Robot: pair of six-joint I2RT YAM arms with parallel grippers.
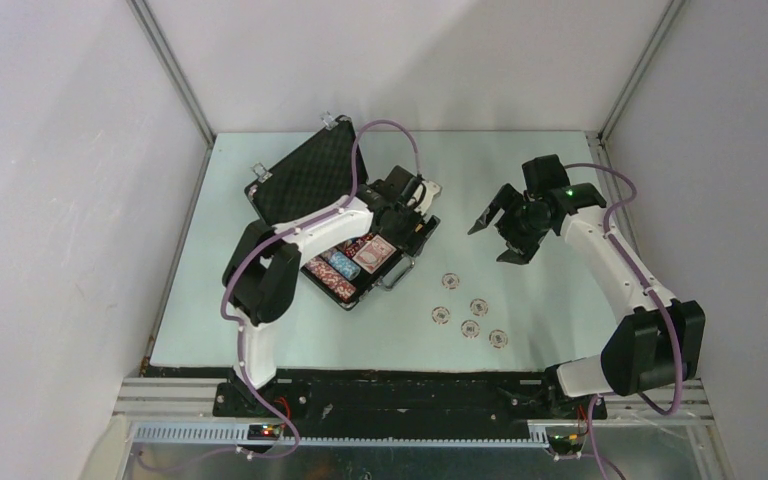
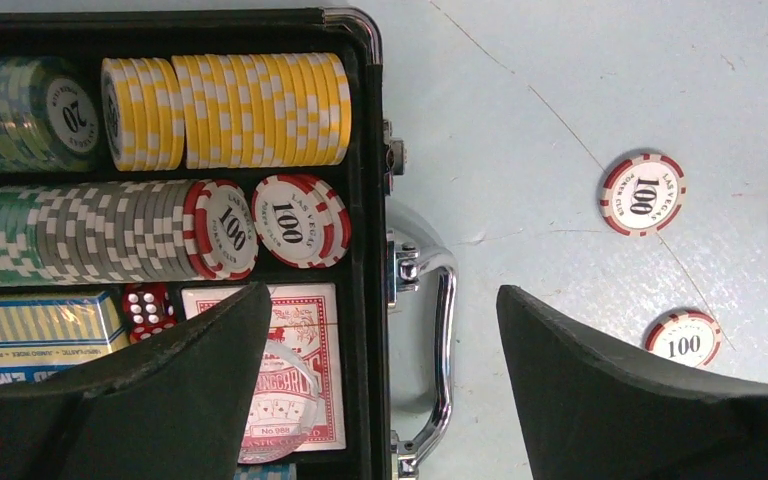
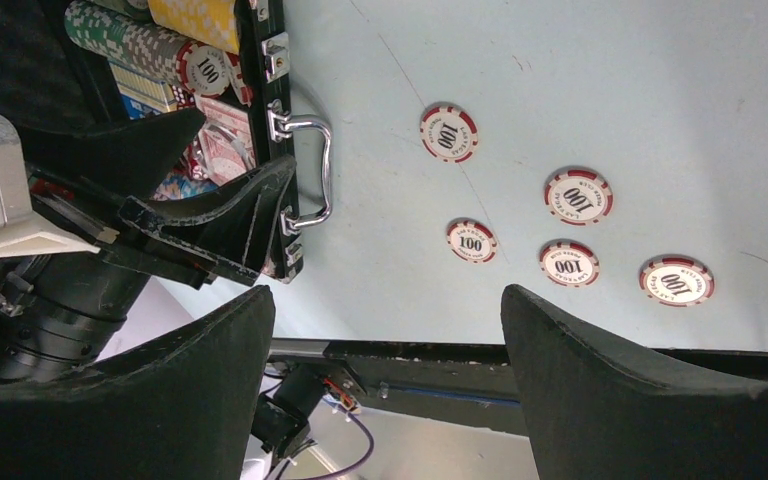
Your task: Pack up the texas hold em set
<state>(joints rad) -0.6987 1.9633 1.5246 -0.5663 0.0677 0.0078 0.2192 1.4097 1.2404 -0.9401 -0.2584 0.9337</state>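
Observation:
The black case (image 1: 260, 205) of the texas hold em set lies open at the table's left, lid up. Rows of yellow chips (image 2: 260, 110), grey and green chips (image 2: 90, 235) and red 100 chips (image 2: 300, 220) fill it. Below them are a red card deck (image 2: 300, 340), a blue deck (image 2: 40, 325) and red dice (image 2: 147, 308). My left gripper (image 2: 382, 300) hangs open over the case's front wall and silver handle (image 2: 445, 350), holding nothing. Several loose red 100 chips (image 1: 471, 328) lie on the table to the right. My right gripper (image 1: 498, 240) hovers open and empty above them.
A round clear disc (image 2: 278, 395) rests on the red deck. White walls with metal frame posts (image 1: 175, 70) close in the table on three sides. A black rail (image 1: 410, 385) with the arm bases runs along the near edge.

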